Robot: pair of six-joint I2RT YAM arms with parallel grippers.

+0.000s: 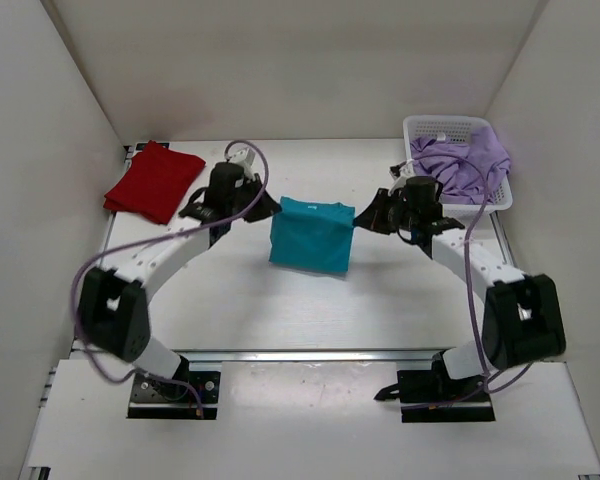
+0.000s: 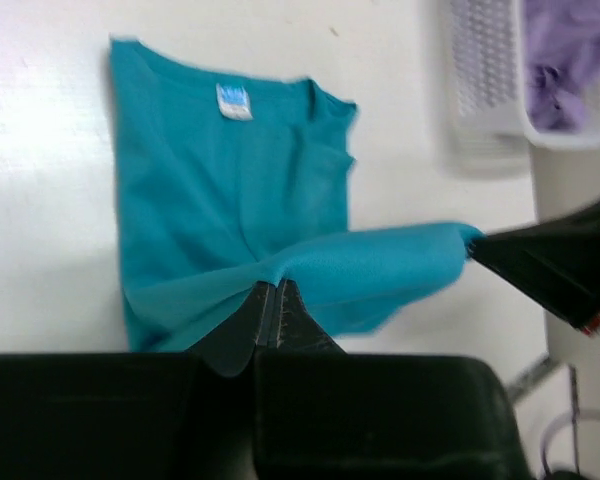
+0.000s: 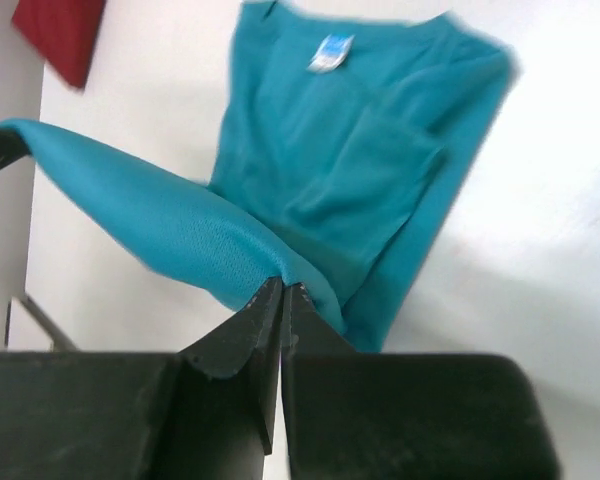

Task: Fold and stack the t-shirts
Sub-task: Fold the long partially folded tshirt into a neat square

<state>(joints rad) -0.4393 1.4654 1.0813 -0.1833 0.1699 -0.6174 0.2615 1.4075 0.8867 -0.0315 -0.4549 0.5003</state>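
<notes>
Teal t-shirt (image 1: 311, 236) edge in both tools (image 1: 276, 207) (image 1: 358, 215)

The teal t-shirt (image 1: 312, 235) is held at the centre of the surface (image 1: 280, 310). A raised fold along its twelve o'clock edge is stretched between the left hand (image 1: 273, 207) and the right hand (image 1: 358, 215), each clamped on one end. The rest is spread on the surface, with the white neck label (image 2: 234, 101) turned up. The red t-shirt (image 1: 155, 181) is laid folded flat at ten o'clock, well apart from the teal one. The lavender t-shirt (image 1: 467, 163) is heaped, crumpled, in the white basket (image 1: 430, 122) at two o'clock, draped over its rim.
</notes>
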